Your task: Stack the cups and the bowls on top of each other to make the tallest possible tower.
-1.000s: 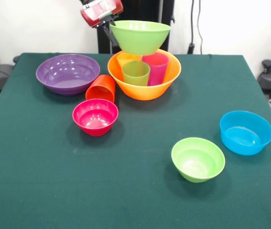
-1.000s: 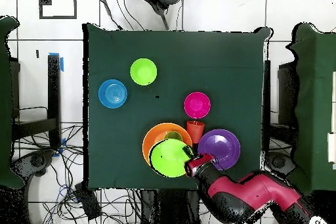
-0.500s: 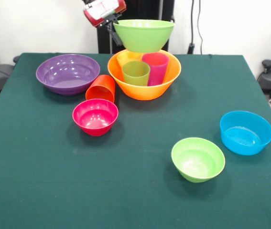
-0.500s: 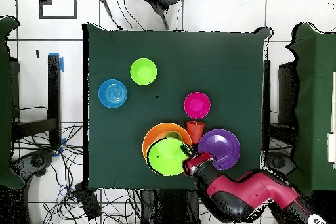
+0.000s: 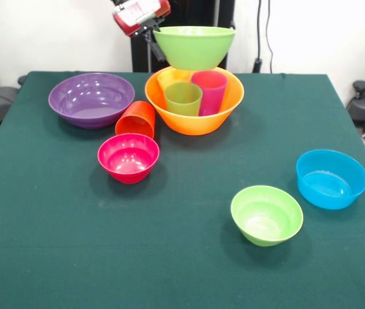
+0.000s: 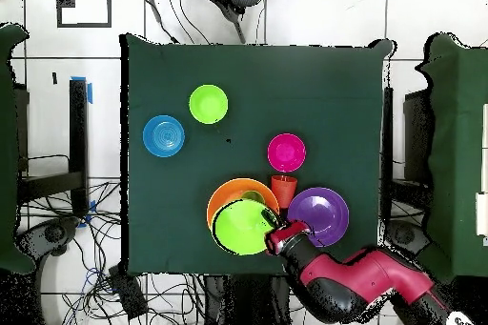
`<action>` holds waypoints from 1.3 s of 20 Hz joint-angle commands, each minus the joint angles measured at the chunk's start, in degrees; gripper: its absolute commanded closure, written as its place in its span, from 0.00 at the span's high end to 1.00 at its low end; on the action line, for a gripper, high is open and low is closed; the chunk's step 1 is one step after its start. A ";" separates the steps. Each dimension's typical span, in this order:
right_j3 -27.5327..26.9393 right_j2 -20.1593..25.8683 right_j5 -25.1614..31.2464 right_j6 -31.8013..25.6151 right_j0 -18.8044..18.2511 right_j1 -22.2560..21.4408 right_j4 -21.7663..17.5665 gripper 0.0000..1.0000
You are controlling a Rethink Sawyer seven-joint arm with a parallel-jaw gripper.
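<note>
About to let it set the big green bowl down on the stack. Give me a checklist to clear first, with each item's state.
1. Claw at the rim of the large light green bowl: ok, it is clamped shut on it.
2. Bowl level: ok, its rim looks flat in the front view.
3. Bowl over the large orange bowl: mostly ok; from overhead it sits toward the robot-side rim, not centred.
4. Three tumblers upright inside as supports, yellow, green, magenta: ok.
5. Bowl already resting on the tumblers: cannot tell.
6. Orange-red tumbler lying tipped beside the stack: not ok, not yet in the tower.
</note>
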 commanded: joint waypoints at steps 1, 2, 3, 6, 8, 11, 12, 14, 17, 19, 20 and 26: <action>-5.44 1.22 9.51 -22.87 0.66 2.11 -0.91 0.00; -5.57 1.09 9.73 -23.30 0.70 1.93 -0.86 0.00; -5.55 1.00 9.48 -22.94 0.92 1.49 -1.13 0.00; -5.70 0.80 9.90 -23.68 1.16 0.87 -1.03 0.00; -5.86 0.50 10.01 -24.03 1.39 0.39 -1.21 0.00; -6.02 0.22 9.91 -24.22 1.59 0.03 -1.41 0.00; -6.04 0.12 9.88 -24.31 1.63 -0.01 -1.48 0.00; -5.99 0.04 9.64 -24.24 1.63 0.15 -1.55 0.00; -6.01 -0.09 9.40 -24.13 1.69 0.36 -1.58 0.00; -5.85 -0.14 9.33 -23.82 1.70 0.64 -1.41 0.00; -5.83 -0.19 9.33 -23.72 1.71 0.71 -1.38 0.00; -5.55 -0.11 7.41 -21.55 2.16 0.64 -2.62 0.00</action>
